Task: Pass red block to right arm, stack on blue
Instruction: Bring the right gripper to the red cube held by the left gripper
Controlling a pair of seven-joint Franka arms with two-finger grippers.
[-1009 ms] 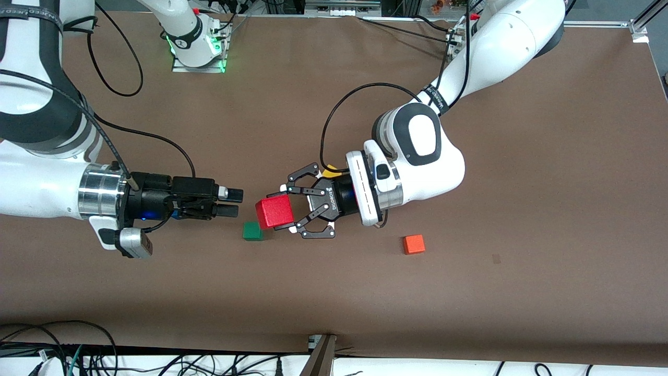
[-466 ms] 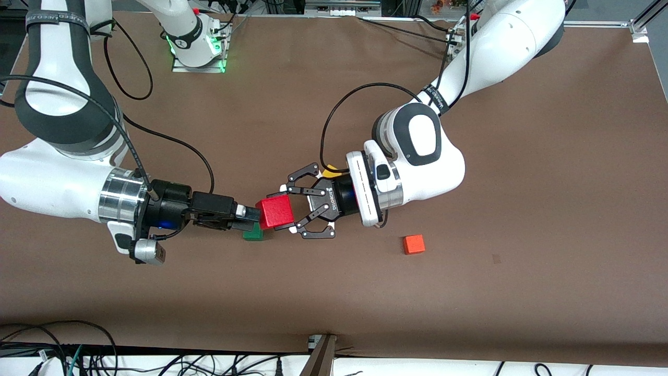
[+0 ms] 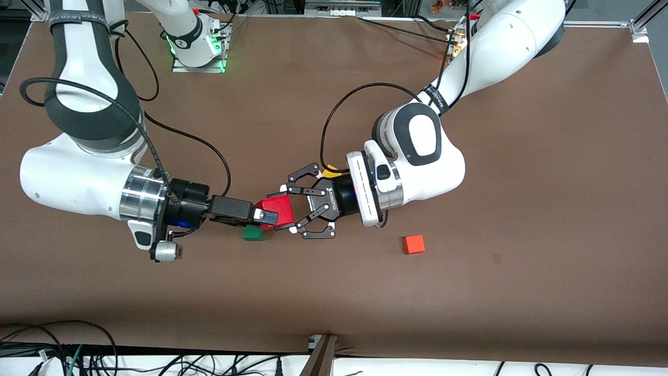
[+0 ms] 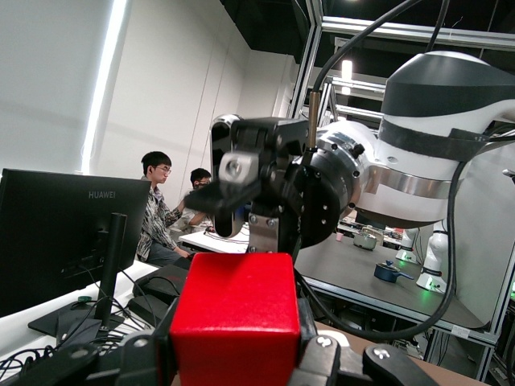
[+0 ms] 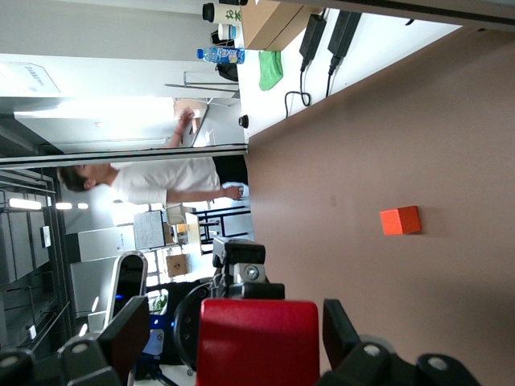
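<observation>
Item: small bright red cube, mid-frame, aloft above the brown surface.
Handling: judged rigid, light, smooth-faced; take by the two free flat faces.
Left end effector: clamped on the cube.
Right end effector: fingers bracketing the cube, not visibly tightened.
Clearance: green cube just beneath; orange cube lower right; open room elsewhere.

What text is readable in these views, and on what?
"HUAWEI": on the monitor in the left wrist view.
Left gripper body lettering: too blurred to read.
Arm strap bands: print too small.
Bottle label in the right wrist view: too small.
</observation>
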